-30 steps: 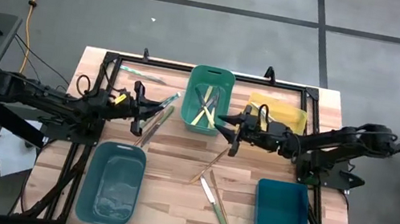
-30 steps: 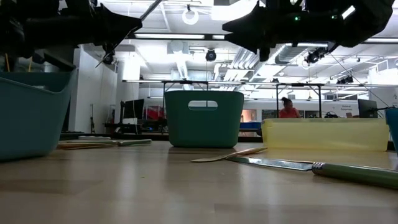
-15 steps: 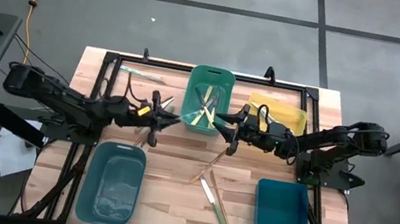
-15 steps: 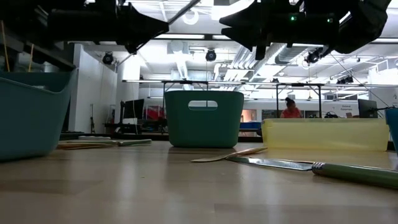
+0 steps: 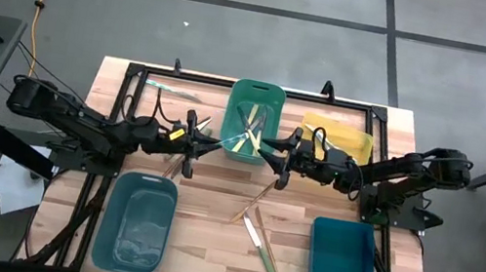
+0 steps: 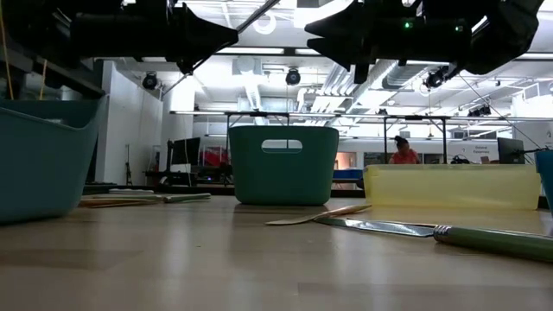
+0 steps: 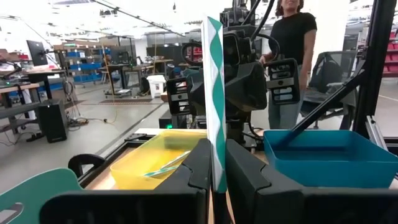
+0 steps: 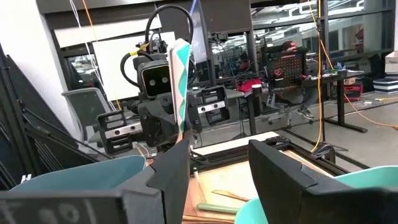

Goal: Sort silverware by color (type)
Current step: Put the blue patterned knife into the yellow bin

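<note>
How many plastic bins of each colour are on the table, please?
Green bin: 1
Yellow bin: 1
Teal bins: 2, a paler teal bin and a darker teal bin
Total: 4

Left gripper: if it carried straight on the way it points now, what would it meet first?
Most likely the right gripper. The left gripper, shut on a teal-striped utensil, points across the table at it, just past the green bin. Their heights look alike, though depth is uncertain.
</note>
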`<action>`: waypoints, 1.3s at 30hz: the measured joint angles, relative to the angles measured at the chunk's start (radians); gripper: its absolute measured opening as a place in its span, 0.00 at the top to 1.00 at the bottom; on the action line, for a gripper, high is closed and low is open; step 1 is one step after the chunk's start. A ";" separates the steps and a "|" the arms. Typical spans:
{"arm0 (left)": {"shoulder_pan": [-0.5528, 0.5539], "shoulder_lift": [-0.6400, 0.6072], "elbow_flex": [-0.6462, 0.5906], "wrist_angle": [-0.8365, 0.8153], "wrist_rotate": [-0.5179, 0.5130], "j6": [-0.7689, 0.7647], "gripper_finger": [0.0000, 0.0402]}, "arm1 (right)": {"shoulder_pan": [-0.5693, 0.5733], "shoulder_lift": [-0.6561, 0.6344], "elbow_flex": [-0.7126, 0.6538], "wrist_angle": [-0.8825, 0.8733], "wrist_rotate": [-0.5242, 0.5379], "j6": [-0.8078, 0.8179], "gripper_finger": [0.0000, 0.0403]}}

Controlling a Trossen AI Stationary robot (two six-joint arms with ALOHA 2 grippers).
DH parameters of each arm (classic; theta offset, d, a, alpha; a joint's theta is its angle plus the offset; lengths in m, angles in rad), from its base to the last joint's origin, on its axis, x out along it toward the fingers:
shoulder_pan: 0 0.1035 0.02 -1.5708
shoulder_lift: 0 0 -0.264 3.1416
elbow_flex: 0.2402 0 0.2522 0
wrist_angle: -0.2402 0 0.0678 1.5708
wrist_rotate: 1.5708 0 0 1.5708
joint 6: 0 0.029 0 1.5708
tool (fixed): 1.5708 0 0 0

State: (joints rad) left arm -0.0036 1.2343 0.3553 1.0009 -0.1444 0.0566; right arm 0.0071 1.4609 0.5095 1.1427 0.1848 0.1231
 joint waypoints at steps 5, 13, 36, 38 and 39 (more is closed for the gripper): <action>0.000 0.000 0.000 0.000 0.000 0.000 0.95 | 0.000 0.000 0.000 0.000 -0.002 0.001 0.60; 0.000 0.000 0.000 -0.001 -0.028 0.008 0.95 | 0.000 0.000 0.000 0.013 -0.037 0.030 0.60; 0.002 0.254 0.032 0.281 -0.105 0.050 0.95 | 0.021 0.172 0.123 0.104 0.101 0.044 0.60; 0.002 0.273 0.044 0.278 -0.109 0.050 0.95 | 0.024 0.203 0.155 0.103 0.100 0.033 0.60; 0.002 0.278 0.047 0.278 -0.113 0.050 0.95 | 0.027 0.214 0.168 0.103 0.100 0.032 0.60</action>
State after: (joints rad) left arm -0.0013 1.5118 0.4027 1.2791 -0.2569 0.1070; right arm 0.0339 1.6750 0.6771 1.2456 0.2848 0.1549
